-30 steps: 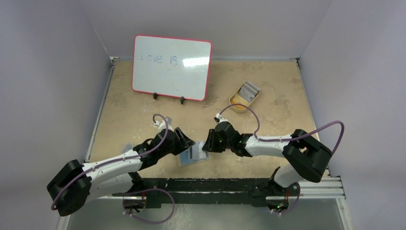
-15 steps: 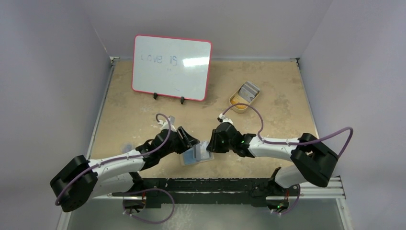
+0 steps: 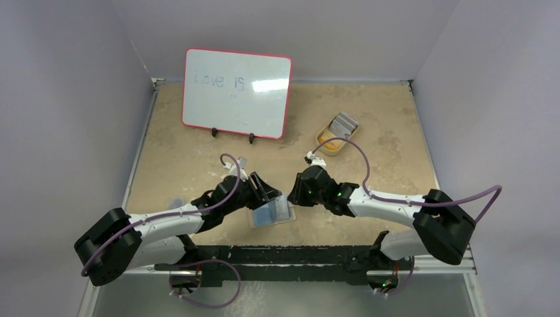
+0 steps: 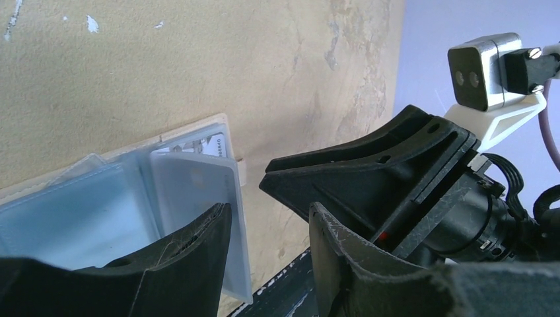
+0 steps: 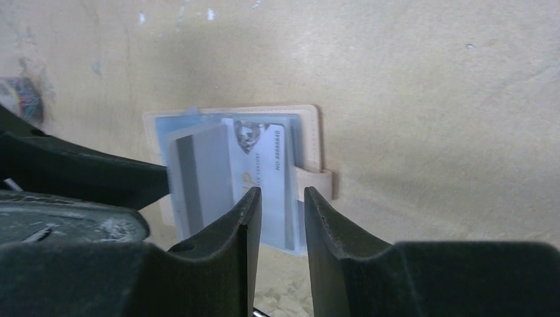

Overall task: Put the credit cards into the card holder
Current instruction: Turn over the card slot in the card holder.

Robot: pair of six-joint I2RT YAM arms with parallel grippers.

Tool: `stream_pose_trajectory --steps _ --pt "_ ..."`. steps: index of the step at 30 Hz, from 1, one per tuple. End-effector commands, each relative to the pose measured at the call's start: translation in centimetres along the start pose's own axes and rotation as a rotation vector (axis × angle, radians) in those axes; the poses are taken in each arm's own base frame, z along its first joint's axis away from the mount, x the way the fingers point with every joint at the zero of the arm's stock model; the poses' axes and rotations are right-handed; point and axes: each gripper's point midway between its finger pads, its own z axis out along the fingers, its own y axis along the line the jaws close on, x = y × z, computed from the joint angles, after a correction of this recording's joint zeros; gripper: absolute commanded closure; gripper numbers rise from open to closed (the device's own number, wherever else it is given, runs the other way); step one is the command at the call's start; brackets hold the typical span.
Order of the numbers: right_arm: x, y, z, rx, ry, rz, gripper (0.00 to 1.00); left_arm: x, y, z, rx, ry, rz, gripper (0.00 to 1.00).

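Near the middle of the worktop (image 3: 198, 148), close to its near edge, the card holder (image 3: 272, 216) lay open and flat, its snap tab (image 5: 318, 183) jutting from one side. Two credit cards (image 5: 201, 181) sat in its bluish inner pockets, one grey with a dark stripe, tilted up in a raised sleeve, and one printed, lying flat; whether they were fully tucked in could not be told. The left claw (image 3: 269, 193) hung over the holder's far edge, right of its middle, released, nothing between its fingers (image 4: 198, 251). The right claw (image 3: 295, 195) hung just beside the holder's far right corner, also unclenched and gripping nothing, with the cards below its fingers (image 5: 247, 224). Far to the right, a tan oval dish (image 3: 323, 139) held more grey cards (image 3: 343, 123). At the far left stood a red-rimmed whiteboard (image 3: 236, 99).
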Motion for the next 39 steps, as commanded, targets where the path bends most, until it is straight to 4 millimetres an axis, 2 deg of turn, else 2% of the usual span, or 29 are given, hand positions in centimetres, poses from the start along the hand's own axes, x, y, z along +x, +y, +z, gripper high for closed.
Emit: stream_pose_trajectory --steps 1,5,10,12,17,22,27,30,33,38,39 --pt "-0.7 2.0 0.1 -0.106 -0.027 0.004 0.68 -0.6 -3.2 0.1 0.098 -0.014 0.013 0.54" --pt "-0.1 1.0 0.0 -0.061 -0.008 0.020 0.68 -0.4 -2.8 0.4 0.084 -0.010 0.018 0.54" --pt "-1.8 0.0 -1.3 0.010 -0.075 0.008 0.68 -0.2 -2.6 1.2 0.065 0.005 0.040 0.54" --pt "-3.1 -0.2 -2.0 0.033 -0.118 -0.003 0.68 -0.5 -2.5 1.2 0.044 -0.005 0.053 0.54" --pt "-8.7 -0.3 -3.6 0.104 -0.256 -0.142 0.66 -2.4 0.0 -0.2 -0.126 -0.088 0.109 0.54" --pt "-15.6 -0.8 -5.6 0.194 -0.403 -0.325 0.64 -2.8 2.7 -2.1 -0.235 -0.112 0.142 0.54" --pt "-22.3 -3.5 -6.1 0.360 -0.462 -0.435 0.61 -2.8 6.0 -3.9 -0.370 -0.122 0.160 0.54" --pt "-24.9 -5.6 -5.4 0.462 -0.426 -0.499 0.54 -2.8 7.4 -4.6 -0.424 -0.128 0.165 0.54" --pt "-26.7 -8.0 -4.4 0.580 -0.384 -0.542 0.48 -2.9 8.7 -5.0 -0.465 -0.140 0.171 0.52" --pt "-27.4 -12.8 -1.9 0.737 -0.279 -0.581 0.46 -2.3 10.2 -4.8 -0.498 -0.101 0.182 0.52" --pt "-27.6 -13.0 -1.6 0.740 -0.272 -0.587 0.46 -2.3 10.4 -4.7 -0.497 -0.099 0.186 0.52"
